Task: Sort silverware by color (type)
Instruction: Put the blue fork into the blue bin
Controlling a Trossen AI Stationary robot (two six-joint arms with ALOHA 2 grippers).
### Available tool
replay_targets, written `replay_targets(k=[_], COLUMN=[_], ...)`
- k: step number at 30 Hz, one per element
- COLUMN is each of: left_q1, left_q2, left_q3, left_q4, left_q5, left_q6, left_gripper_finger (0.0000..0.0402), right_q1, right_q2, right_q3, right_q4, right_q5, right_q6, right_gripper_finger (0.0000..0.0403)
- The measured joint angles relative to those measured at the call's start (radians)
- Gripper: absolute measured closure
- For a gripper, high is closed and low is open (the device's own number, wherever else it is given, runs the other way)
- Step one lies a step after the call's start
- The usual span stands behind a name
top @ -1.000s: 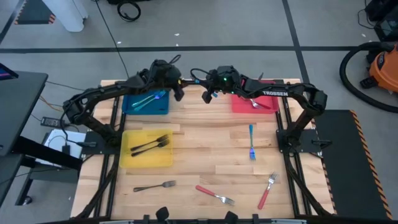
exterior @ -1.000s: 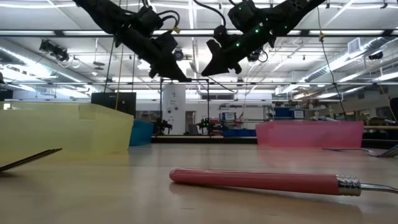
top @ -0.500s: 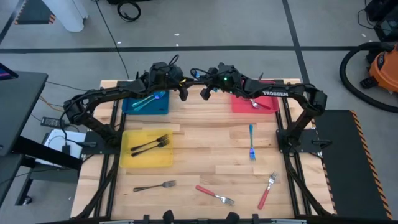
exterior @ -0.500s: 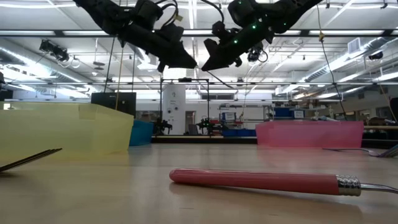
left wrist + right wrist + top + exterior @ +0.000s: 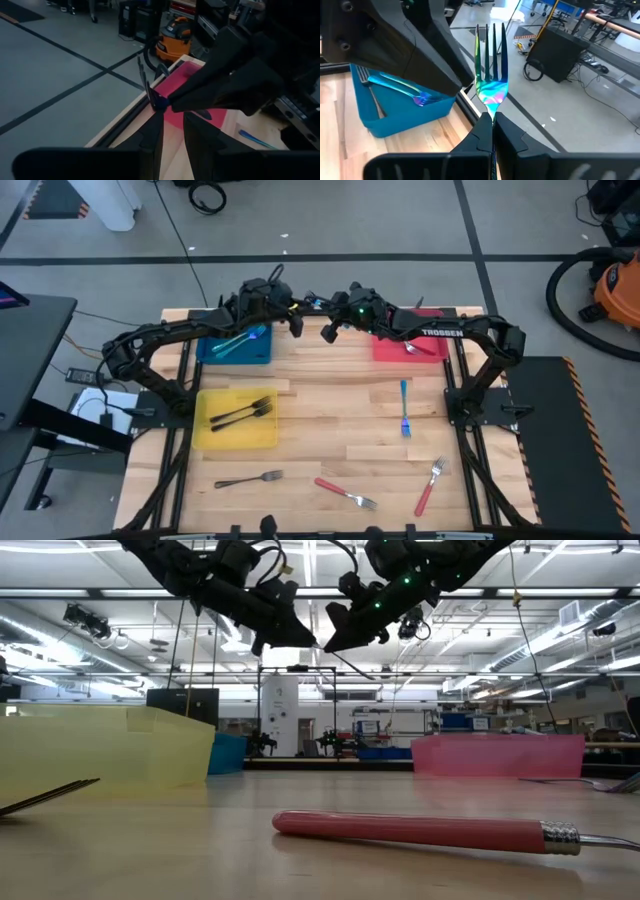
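My right gripper [image 5: 327, 332] hangs above the table's far middle, shut on a blue fork [image 5: 491, 65] with shimmering blue-green tines. The fork's head sticks out ahead of the fingers toward my left gripper [image 5: 298, 323], which faces it closely. My left gripper [image 5: 172, 120] is open, and its fingertips reach up to the fork's neck [image 5: 160, 103]. On the wooden table lie a blue fork [image 5: 404, 408], a black fork [image 5: 250, 479] and two red forks [image 5: 345, 493] [image 5: 430, 485]. My right gripper pinches the fork just below its head, at the neck [image 5: 492, 107], between its two fingers. The handle is hidden between them. The fingers come nearly level from the table's right. The fork is lifted clear, its tines [image 5: 490, 40] pointing up and ahead. Whether my left gripper touches the fork I cannot tell.
At the far left, a blue tray [image 5: 258, 352] holds teal forks, and a red tray [image 5: 390, 350] at the far right holds a fork. A yellow tray [image 5: 215, 435] at the left holds black forks. Both arms reach in from the left and right sides.
Both grippers have tipped up from pointing slantwise down to nearly level. Both have rolled a little, and their tips have drawn closer together above the far middle. The fork has stayed in my right gripper's hold.
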Motion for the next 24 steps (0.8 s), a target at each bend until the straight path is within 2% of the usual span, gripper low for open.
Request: replay_targets(k=[4,24], left_q1=[0.0,0.015], left_q2=[0.0,0.0], left_q3=[0.0,0.0], left_q4=[0.003,-0.009], left_q5=[-0.043,-0.028], left_q6=[0.0,0.0], left_gripper_finger=[0.0319,0.0319], right_q1=[0.009,0.008], right_q2=[0.0,0.001], right_q3=[0.0,0.0], right_q4=[0.0,-0.014], right_q5=[-0.011,0.024], right_q6=[0.0,-0.003], right_gripper_finger=[0.0394,0.0394])
